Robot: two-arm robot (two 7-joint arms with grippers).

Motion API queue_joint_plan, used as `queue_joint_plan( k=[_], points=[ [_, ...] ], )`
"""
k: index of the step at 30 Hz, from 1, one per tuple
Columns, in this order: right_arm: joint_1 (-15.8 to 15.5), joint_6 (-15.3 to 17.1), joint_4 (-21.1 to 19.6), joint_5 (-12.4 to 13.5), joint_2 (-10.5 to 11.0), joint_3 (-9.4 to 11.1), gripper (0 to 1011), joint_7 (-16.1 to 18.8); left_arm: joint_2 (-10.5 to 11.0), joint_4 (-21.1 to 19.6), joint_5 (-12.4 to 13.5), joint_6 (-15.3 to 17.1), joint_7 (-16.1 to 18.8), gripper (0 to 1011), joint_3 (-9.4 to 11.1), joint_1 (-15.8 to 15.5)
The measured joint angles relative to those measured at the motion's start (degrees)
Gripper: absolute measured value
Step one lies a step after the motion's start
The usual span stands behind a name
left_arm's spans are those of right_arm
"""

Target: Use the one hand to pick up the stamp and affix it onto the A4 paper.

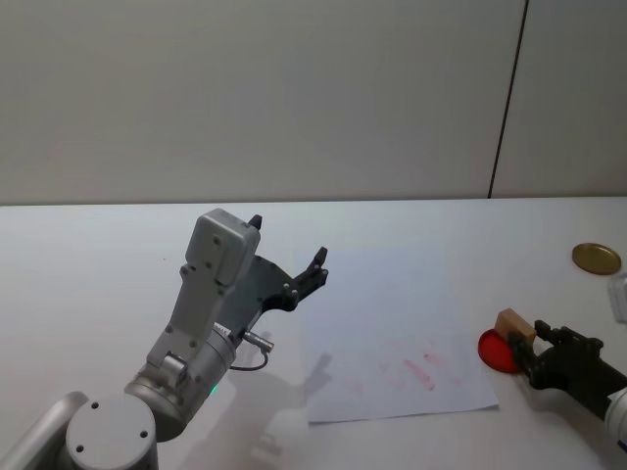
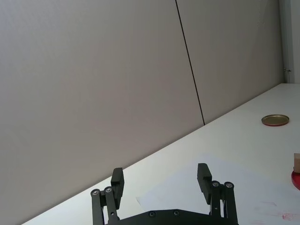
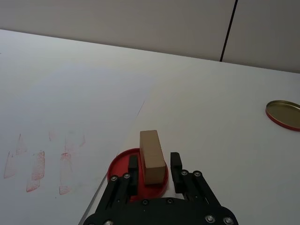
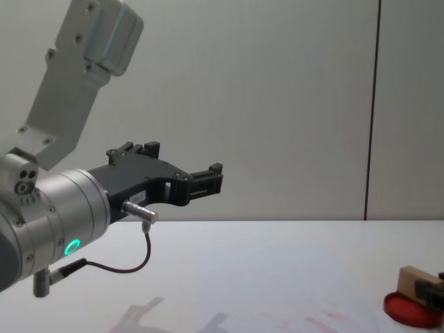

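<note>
In the head view the right tool (image 1: pixel 541 345) lies low over the bench (image 1: pixel 98 255) at the near right, its jaws drawn in to a little more than the width of the stamp (image 1: pixel 514 325), which it does not yet hold; the stamp juts forward from the tips and sits over the far edge of the red ink pad (image 1: pixel 493 352); the A4 paper (image 1: pixel 392 313) lies just to the left of the pad, apart from the stamp, with faint red marks (image 1: pixel 416 370) toward its near side; a round gold lid (image 1: pixel 597 258) rests well back on the right; the left tool (image 1: pixel 289 240) hangs raised over the paper's left edge, spread wide and empty.

In the left wrist view the left tool (image 2: pixel 160 169) shows its two fingers (image 2: pixel 117 180) far apart with nothing between them; beyond them the paper (image 2: pixel 225 183) lies flat on the bench, and the stamp (image 2: pixel 296 161) and ink pad (image 2: pixel 296 180) sit at the far side of it.

In the right wrist view the stamp (image 3: pixel 151 152) lies lengthwise between the fingers (image 3: pixel 133 165) of the right tool (image 3: pixel 153 162), one close on each side of its rear half; under it is the ink pad (image 3: pixel 119 171), and the paper (image 3: pixel 70 108) with its red marks (image 3: pixel 37 164) is beside the pad.

In the chest view the stamp (image 4: pixel 414 279) sits slightly tilted on top of the ink pad (image 4: pixel 406 307), the right tool (image 4: pixel 436 291) against its rear end; the left tool (image 4: pixel 182 158) hangs high above the bench, wide open.
</note>
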Motion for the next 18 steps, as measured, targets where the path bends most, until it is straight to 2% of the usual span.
queue_joint_plan(
  k=[1,2,4,7,18],
  points=[
    [0.04,-0.07,0.09,0.00,-0.02,0.00,425,0.03,0.00,0.00,0.00,0.00,0.00,993,0.00,0.00],
    [0.08,-0.17,0.18,0.00,-0.03,0.00,358,0.08,0.00,0.00,0.00,0.00,0.00,993,0.00,0.00],
    [0.19,-0.39,0.36,0.00,-0.07,0.00,340,0.16,0.00,0.00,0.00,0.00,0.00,993,0.00,0.00],
    [0.40,-1.03,0.63,-0.10,-0.15,-0.01,232,0.36,0.00,0.00,0.00,0.00,0.00,993,0.00,0.00],
    [0.88,-3.77,0.21,-1.26,-0.45,-0.36,216,1.11,0.00,0.00,0.00,0.00,0.00,993,0.00,0.00]
  ],
)
